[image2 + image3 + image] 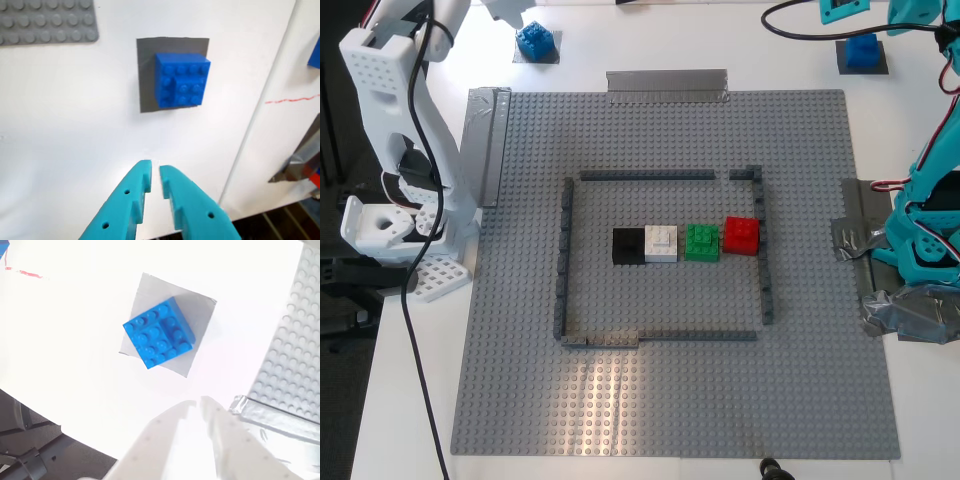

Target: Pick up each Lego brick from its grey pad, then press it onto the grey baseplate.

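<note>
My first tool (155,175), the teal one, hangs over bare white table (60,125) with its jaws nearly pressed together, a thin slit between the tips, and pinching nothing. Ahead of it a blue brick (181,80) sits on a grey pad (147,75), off-centre toward one edge of the pad so that it overhangs slightly; tool and brick are apart. In the exterior view this brick (861,50) and its pad (861,68) lie at the top right, just off the baseplate (520,400). My second tool (196,410), the white one, is likewise almost closed, tips a narrow gap apart, and empty. The second blue brick (159,332) rests on its own pad (200,310), turned at an angle to the pad's edges, near the tool but not touching it. The exterior view places that brick (536,41) and pad (520,55) at the top left, above a silver tape strip (485,140) on the baseplate's edge. The baseplate carries a dark frame (563,250) of low bricks, with gaps in its top side and at corners. Inside the frame stands a row of four bricks, touching or nearly so: black (628,245), white (661,242), green (701,241) and red (741,235), the red one against the frame's side on the exterior view's right
</note>
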